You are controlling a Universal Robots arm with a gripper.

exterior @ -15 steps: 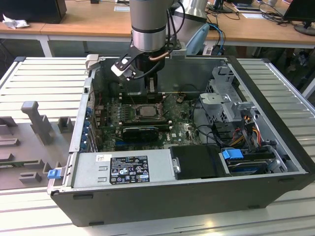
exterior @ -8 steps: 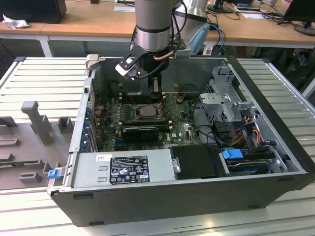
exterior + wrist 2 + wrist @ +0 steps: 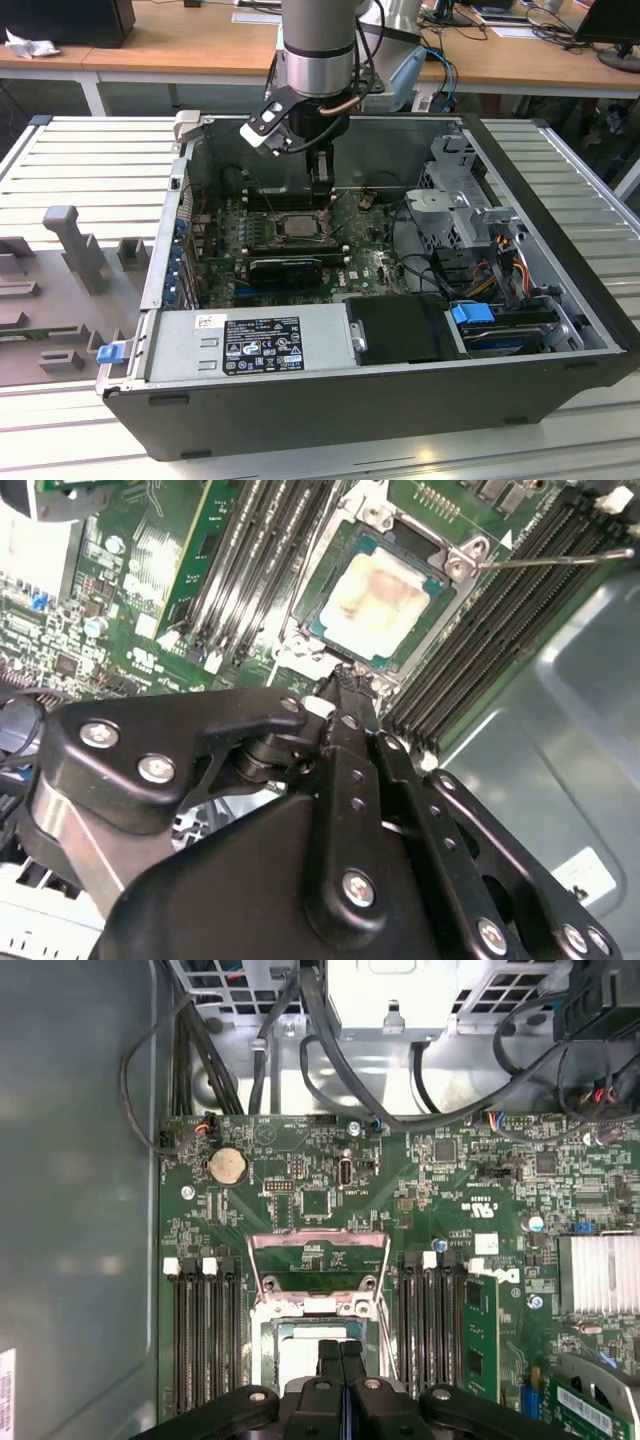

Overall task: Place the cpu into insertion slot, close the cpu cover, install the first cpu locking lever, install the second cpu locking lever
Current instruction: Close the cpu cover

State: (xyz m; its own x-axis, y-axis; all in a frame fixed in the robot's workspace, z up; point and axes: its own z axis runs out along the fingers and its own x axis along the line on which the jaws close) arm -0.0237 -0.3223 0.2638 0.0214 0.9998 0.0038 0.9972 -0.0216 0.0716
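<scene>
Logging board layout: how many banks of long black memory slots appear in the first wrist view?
2. One bank flanks the square metal-rimmed insertion slot on one side, the other bank opposite; the black gripper hides their ends.

From my station, the closed fingers (image 3: 328,1360) cover part of the cpu (image 3: 298,1358) in the first wrist view, and the picture's edge cuts off the insertion slot (image 3: 265,1325). In the exterior view the cpu is too small for me to judge its seating.
</scene>
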